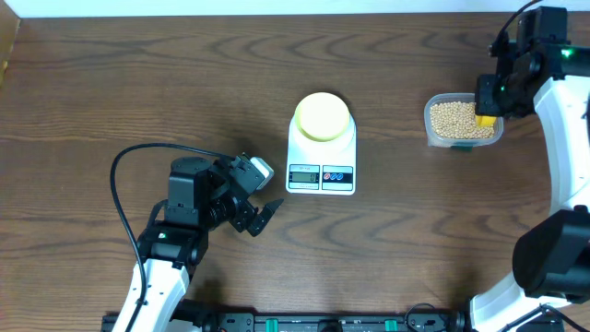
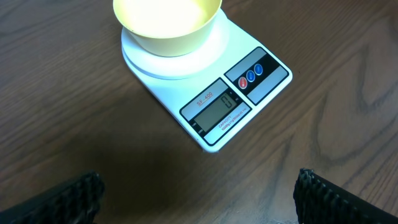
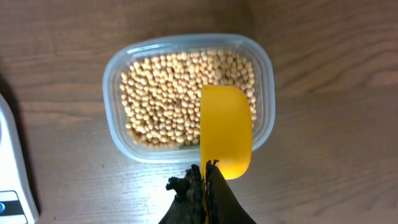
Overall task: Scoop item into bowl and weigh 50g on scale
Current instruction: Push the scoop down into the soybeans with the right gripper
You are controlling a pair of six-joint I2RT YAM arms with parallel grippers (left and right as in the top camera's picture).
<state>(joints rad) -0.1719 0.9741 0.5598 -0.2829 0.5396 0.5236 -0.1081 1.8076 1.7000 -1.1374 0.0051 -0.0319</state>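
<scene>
Twice checked the pale yellow-green bowl (image 2: pixel 166 22) (overhead and left wrist views): found it empty, seated on the round platter of the white digital scale (image 2: pixel 249 93). Read a single zero on the display (image 2: pixel 214 111); judged the tare done or not needed. Located the soybeans (image 3: pixel 168 93), all in the clear plastic tub (image 3: pixel 266 74), well apart from the scale toward the right side of the table (image 1: pixel 138 83). Saw none spilled on the wood. Recorded the right gripper (image 3: pixel 208 177) clamped fully shut on the handle of the yellow scoop (image 3: pixel 226 124), with the scoop held over the near side of the bean pile. Recorded the left gripper (image 2: pixel 198 202) spread wide with nothing in it, poised just left of the scale. Judged the task at its first scoop: no transfer made, the whole fifty-gram fill left, plus trimming to the mark.

Could not tell whether the scoop touched the beans or hovered above them, nor whether it carried any (only a smooth yellow face showed). Lost the scoop's handle inside the jaws. Could not read the display's unit or the button labels. Saw only the tips of the left fingers (image 2: pixel 62 199), at the bottom corners of the left wrist view.
</scene>
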